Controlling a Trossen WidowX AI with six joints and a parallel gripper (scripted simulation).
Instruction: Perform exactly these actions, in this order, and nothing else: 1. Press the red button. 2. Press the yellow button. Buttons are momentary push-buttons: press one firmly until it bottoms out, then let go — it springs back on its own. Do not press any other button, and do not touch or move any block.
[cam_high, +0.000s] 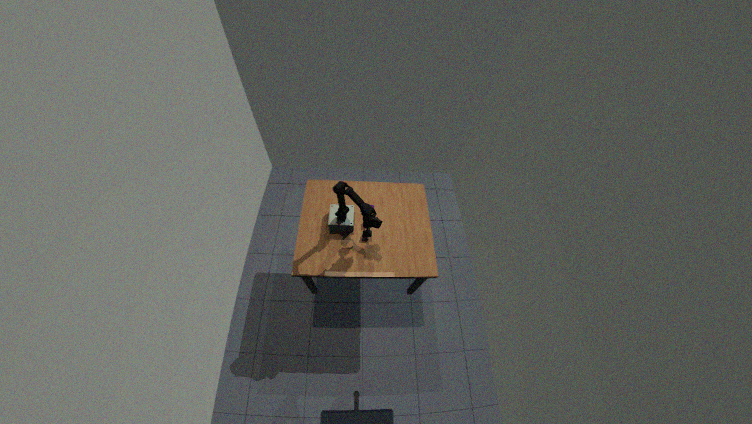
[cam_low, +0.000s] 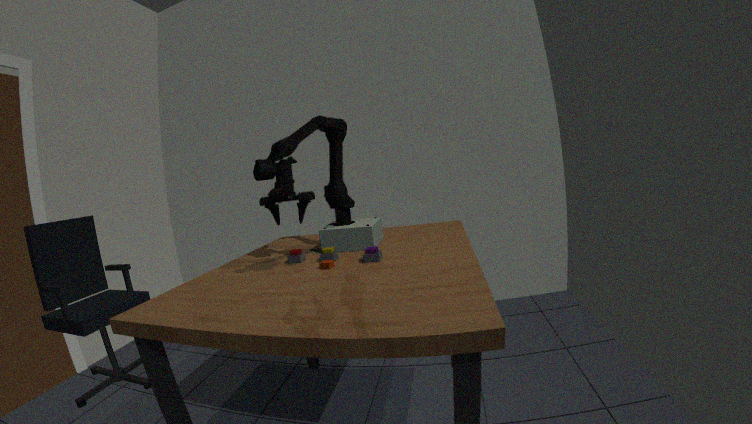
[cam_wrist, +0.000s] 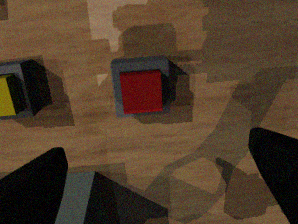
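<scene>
The red button (cam_low: 295, 255) (cam_wrist: 141, 91), a red cap in a grey housing, sits on the wooden table (cam_low: 368, 316) (cam_high: 405, 252) in front of the arm's base. The yellow button (cam_low: 328, 254) stands beside it and shows at the left edge of the wrist view (cam_wrist: 7, 96). My gripper (cam_low: 288, 221) (cam_high: 364, 238) (cam_wrist: 158, 147) is open and empty. It points straight down and hangs well above the table, over the red button. In the wrist view the red button lies just ahead of the spot between the fingers.
A purple button (cam_low: 371, 254) stands right of the yellow one. A small orange block (cam_low: 326, 264) lies just in front of the yellow button. The arm's grey base box (cam_low: 351, 234) (cam_high: 341, 220) stands behind the buttons. An office chair (cam_low: 68, 279) is off the table's left.
</scene>
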